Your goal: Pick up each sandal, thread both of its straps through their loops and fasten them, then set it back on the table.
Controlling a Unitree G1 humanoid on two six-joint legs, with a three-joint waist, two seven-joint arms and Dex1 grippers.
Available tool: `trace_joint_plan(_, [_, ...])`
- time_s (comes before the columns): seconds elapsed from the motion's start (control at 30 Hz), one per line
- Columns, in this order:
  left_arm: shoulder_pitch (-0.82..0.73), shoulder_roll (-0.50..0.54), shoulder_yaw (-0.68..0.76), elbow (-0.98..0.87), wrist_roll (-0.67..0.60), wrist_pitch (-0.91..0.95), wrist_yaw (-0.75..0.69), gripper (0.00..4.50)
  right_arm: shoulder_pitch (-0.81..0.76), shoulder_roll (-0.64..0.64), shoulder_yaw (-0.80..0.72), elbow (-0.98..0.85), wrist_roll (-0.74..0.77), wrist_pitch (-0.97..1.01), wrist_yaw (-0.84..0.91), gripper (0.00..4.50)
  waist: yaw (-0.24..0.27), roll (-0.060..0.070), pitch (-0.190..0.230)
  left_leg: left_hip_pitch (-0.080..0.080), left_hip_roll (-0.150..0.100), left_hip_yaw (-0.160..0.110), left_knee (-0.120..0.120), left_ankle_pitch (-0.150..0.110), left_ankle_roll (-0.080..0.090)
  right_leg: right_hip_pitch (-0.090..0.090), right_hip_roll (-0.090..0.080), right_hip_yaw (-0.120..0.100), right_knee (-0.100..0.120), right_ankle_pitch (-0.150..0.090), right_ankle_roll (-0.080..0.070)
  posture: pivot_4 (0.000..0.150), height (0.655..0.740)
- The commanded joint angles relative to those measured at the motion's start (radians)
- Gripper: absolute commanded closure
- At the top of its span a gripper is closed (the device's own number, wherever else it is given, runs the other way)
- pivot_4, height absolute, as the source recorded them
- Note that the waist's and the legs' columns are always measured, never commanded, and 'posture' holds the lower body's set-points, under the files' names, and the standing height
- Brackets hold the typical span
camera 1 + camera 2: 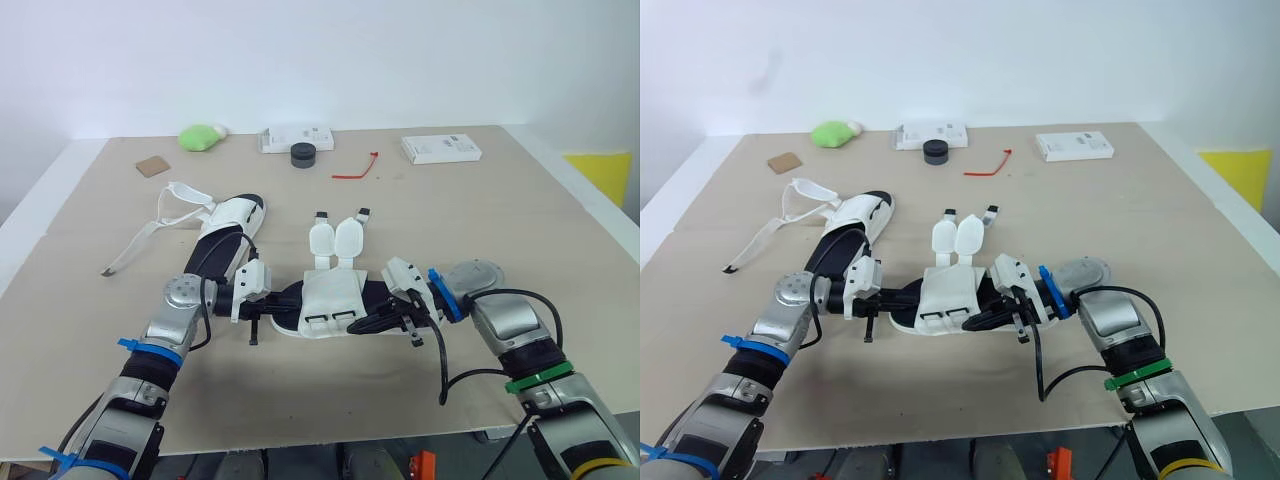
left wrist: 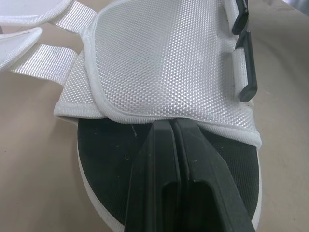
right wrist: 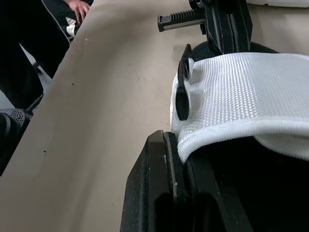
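Sandal [image 1: 330, 300] sits on the surface [image 1: 520, 220] near its 6 o'clock edge, with its long side running from 9 o'clock to 3 o'clock. Its two straps [image 1: 337, 240] are loose and point to 12 o'clock, away from the black loops [image 1: 330, 318]. The left gripper [image 2: 170, 126] is at the 9 o'clock end, jaws shut tight, tips on the black footbed [image 2: 111, 159]. The right gripper [image 3: 176, 140] is at the 3 o'clock end, and its jaws look to pinch the sandal by its white flap [image 3: 251, 92]. Both are just as near. The other sandal [image 1: 230, 225] waits at 10 o'clock. A white wall [image 1: 400, 50] stands behind.
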Motion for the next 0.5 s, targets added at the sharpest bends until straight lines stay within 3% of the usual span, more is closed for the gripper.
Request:
trace_joint_plan(0.03, [0.055, -0.012, -0.104, 0.092, 0.087, 0.034, -0.028, 4.4, -0.037, 0.013, -0.039, 0.005, 0.027, -0.01, -0.01, 4.5, 0.0, 0.0, 0.0, 0.0, 0.0, 0.0, 0.0, 0.0, 0.0, 0.0, 0.0, 0.0, 0.0, 0.0, 0.0, 0.15, 0.74])
trace_joint_plan(0.5, [0.025, 0.016, -0.171, 0.175, 0.185, -0.026, -0.035, 4.4, -0.024, -0.006, -0.049, -0.019, 0.029, -0.003, -0.015, 4.5, 0.002, -0.001, -0.003, 0.001, 0.0, -0.001, 0.001, 0.0, 0.0, 0.001, 0.0, 0.0, 0.0, 0.0, 0.0, 0.15, 0.74])
